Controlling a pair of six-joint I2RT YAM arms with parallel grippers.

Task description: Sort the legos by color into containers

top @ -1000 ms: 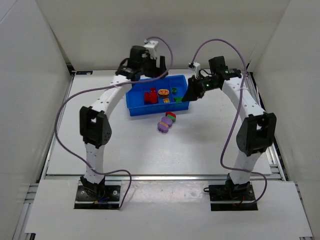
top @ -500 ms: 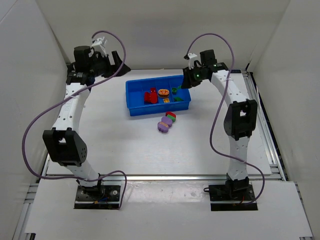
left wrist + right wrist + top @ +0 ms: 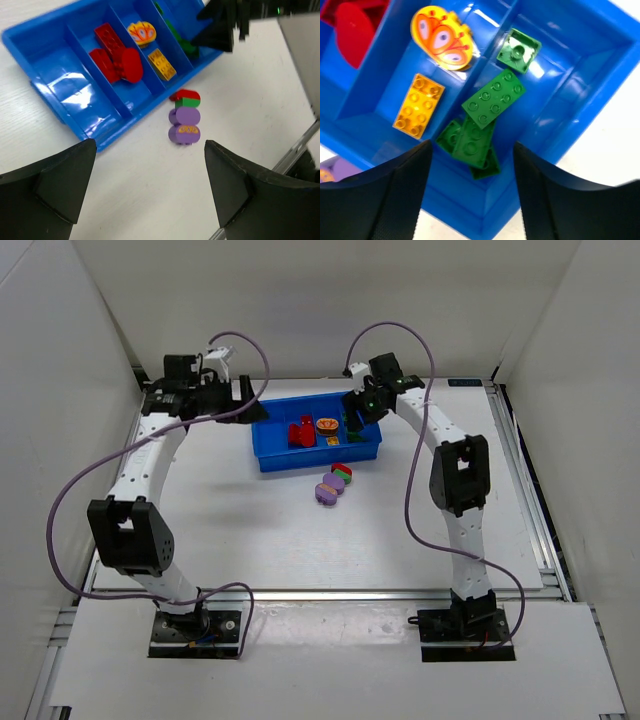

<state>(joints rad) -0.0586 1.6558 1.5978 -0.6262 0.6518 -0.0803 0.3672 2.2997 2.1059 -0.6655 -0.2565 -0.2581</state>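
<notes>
The blue tray [image 3: 272,435] has four compartments. Red bricks [image 3: 115,55] lie in the second. An orange oval [image 3: 442,37] and a yellow brick [image 3: 419,105] lie in the third. Several green bricks [image 3: 492,107] lie in the right one. The left compartment [image 3: 65,80] is bare. On the table in front of the tray lie two purple ovals [image 3: 184,125] and a red piece on a green one [image 3: 185,97]. My right gripper [image 3: 472,190] is open and empty above the green compartment. My left gripper [image 3: 150,185] is open and empty, high above the table left of the tray.
The loose pieces also show in the top view, purple [image 3: 328,490] and red-green [image 3: 342,473], just in front of the tray's right half. White walls enclose the table on three sides. A metal rail [image 3: 295,150] runs along the table's edge.
My left arm swung out to the far left, then came back toward the tray's left end. My right gripper came down over the tray's right end to above the green compartment.
</notes>
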